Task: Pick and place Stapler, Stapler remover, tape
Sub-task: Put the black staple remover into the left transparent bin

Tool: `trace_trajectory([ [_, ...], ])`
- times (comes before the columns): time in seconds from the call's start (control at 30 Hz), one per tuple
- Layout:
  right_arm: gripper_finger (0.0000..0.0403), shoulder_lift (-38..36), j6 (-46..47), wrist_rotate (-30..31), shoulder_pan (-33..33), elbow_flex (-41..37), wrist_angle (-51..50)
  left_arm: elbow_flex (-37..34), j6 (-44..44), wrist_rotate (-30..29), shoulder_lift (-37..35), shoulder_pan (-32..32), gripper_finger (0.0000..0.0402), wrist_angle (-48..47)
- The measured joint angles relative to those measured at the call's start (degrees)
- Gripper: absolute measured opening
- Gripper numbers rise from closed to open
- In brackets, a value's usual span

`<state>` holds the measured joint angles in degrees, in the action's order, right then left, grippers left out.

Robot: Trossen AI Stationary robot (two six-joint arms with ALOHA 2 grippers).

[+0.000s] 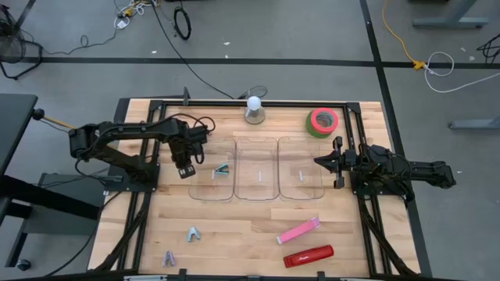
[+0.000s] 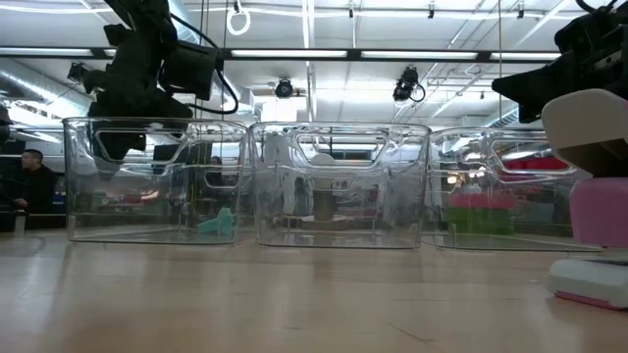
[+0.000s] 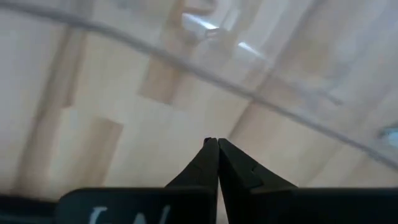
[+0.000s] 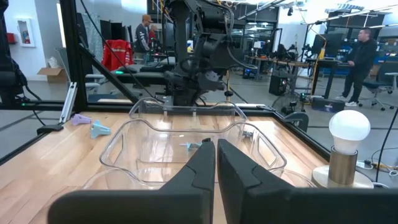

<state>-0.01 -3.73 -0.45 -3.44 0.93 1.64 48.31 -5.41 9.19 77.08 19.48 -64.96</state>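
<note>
left gripper (image 1: 184, 169): fingers pressed together, empty, at left bin's (image 1: 212, 193) outer edge
remover (image 1: 222, 168): inside left bin, just beside left gripper
right gripper (image 1: 322, 161): pressed together, empty, beside right bin (image 1: 301, 193)
tape (image 1: 322, 122): behind right gripper
staplers, red (image 1: 308, 256) and pink (image 1: 298, 231): well apart from both grippers

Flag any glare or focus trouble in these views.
Low view: ceiling strip lights flare through the clear bins; the pink stapler at the right edge is large and clearly outlined. Left wrist view: bin wall smeared, bright glints. Right wrist view: sharp. High view: even light, soft shadows.
</note>
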Motion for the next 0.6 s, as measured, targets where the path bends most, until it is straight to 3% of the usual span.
trace_trajectory([
  [0.27,0.0022,0.0,0.0,-0.01,0.0,0.0,0.01,1.97,0.52,-5.91,-2.01,3.32,0.002,-1.71],
  [0.6,0.0022,0.0,-0.01,0.0,0.01,-0.01,0.01,9.81,11.09,-12.56,-1.95,12.0,0.0021,-2.76],
])
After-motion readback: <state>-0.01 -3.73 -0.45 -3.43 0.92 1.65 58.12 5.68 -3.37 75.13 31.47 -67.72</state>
